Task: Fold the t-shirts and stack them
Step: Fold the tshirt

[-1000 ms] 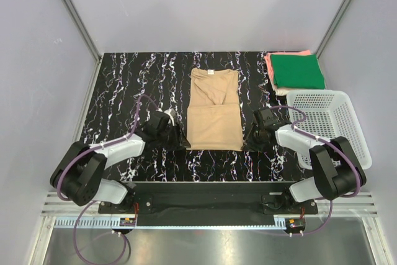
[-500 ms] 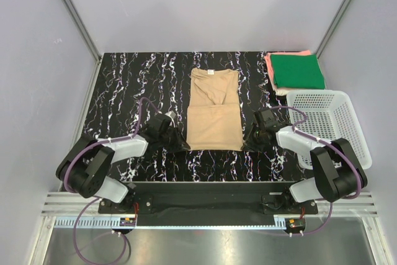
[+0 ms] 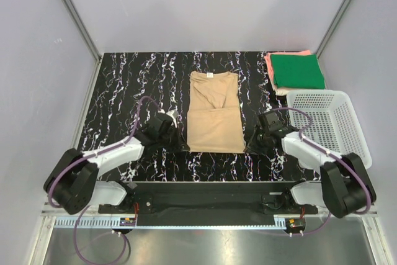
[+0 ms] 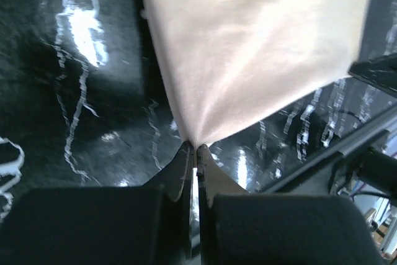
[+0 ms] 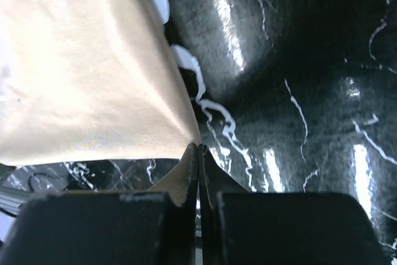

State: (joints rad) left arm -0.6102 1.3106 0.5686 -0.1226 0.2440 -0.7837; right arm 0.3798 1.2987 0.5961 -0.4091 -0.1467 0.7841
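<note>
Jaws of the left gripper (image 4: 194,148) are closed to a hairline, with the near-left folded corner of the tan t-shirt (image 4: 248,48) pinched at the very tips. Cloth fans out from the pinch in radiating creases, so it's pulled lightly taut. The right gripper (image 5: 198,147) is the same: jaws pressed together on the near-right folded corner, and fabric spreads away from the tips. Both pinches sit low; whether the corners are off the table (image 3: 124,85) yet is hard to tell from the wrist views, maybe just barely.

In the top view the 2 arms reach in symmetrically, 1 each side of the shirt's near edge. The shirt lies centre of the table as a narrow long rectangle, collar at the far end, with the sleeves apparently tucked in already. Holding 2 matching corners keeps the near edge straight, so the fold stays square.

Likely step: lift the near edge a little and draw the shirt toward the near side. Both arms need to move together or the edge skews.

At far right the dark green t-shirt (image 3: 298,71) sits folded on top of the coral-pink t-shirt (image 3: 271,60), whose edge peeks out on the left and far sides. That's the stack, 2 done, and the tan one goes there after. The white basket (image 3: 316,94) is just on the near side of the stack, beside the right arm.
</note>
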